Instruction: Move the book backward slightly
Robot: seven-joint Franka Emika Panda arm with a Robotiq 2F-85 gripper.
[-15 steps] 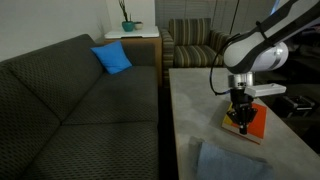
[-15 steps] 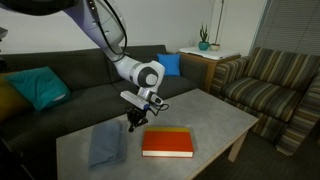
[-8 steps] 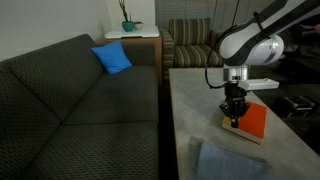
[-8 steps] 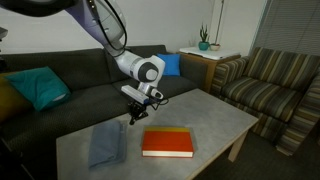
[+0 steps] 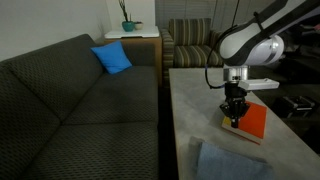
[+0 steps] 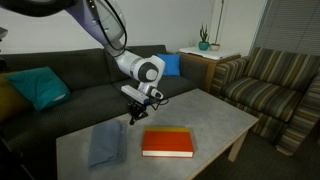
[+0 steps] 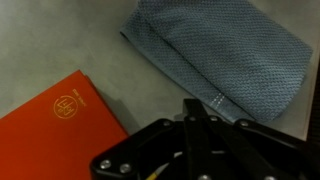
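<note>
The book (image 6: pixel 168 142) lies flat on the grey table (image 6: pixel 215 112), with an orange-red cover and a yellow spine edge. In both exterior views it shows beside my gripper, book (image 5: pixel 254 122). My gripper (image 6: pixel 133 116) hangs above the table between the book and the folded cloth, not touching the book. Its fingers are pressed together and hold nothing. In the wrist view the book (image 7: pixel 62 125) fills the lower left and my shut gripper (image 7: pixel 195 106) points at bare table.
A folded grey-blue cloth (image 6: pixel 105 144) lies on the table next to the gripper, cloth (image 7: pixel 215 52). A dark sofa (image 5: pixel 70 110) with a blue pillow (image 5: pixel 112 58) runs along one side. A striped armchair (image 6: pixel 270 85) stands beyond the table.
The gripper has risen a little off the table and away from the book's edge during the first half second. Since then nothing has moved.
</note>
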